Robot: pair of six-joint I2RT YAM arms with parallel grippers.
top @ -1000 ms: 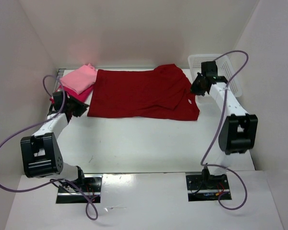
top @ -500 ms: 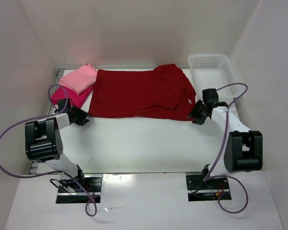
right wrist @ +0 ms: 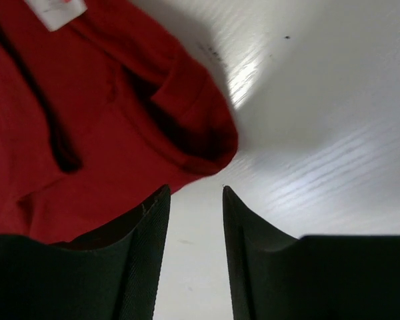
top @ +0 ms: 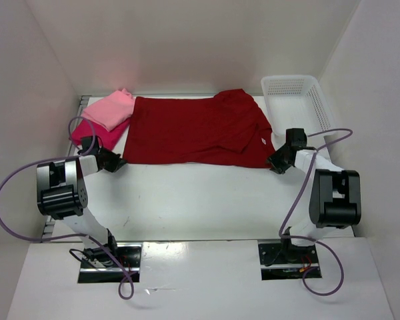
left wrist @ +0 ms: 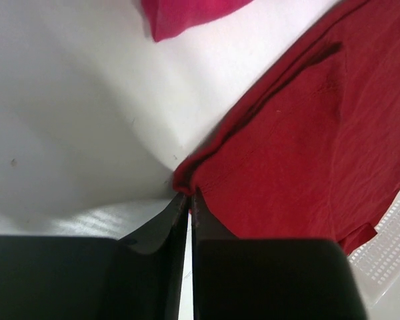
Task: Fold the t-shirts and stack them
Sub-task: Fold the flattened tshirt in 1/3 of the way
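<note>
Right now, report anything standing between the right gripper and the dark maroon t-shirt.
Nothing visible does. The right gripper hangs open right at the dark maroon t-shirt's near right corner, with only bare table showing between its jaws.

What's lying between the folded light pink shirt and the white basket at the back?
The dark red shirt, spread flat on the table, fills the stretch from the light pink shirt to the basket. The overhead view shows it.

A white plastic mesh basket (top: 288, 79) stands at the far right corner of my white table (top: 200, 197), close beside the side wall (top: 377, 100). My left wrist view catches its lattice edge (left wrist: 387, 248).
</note>
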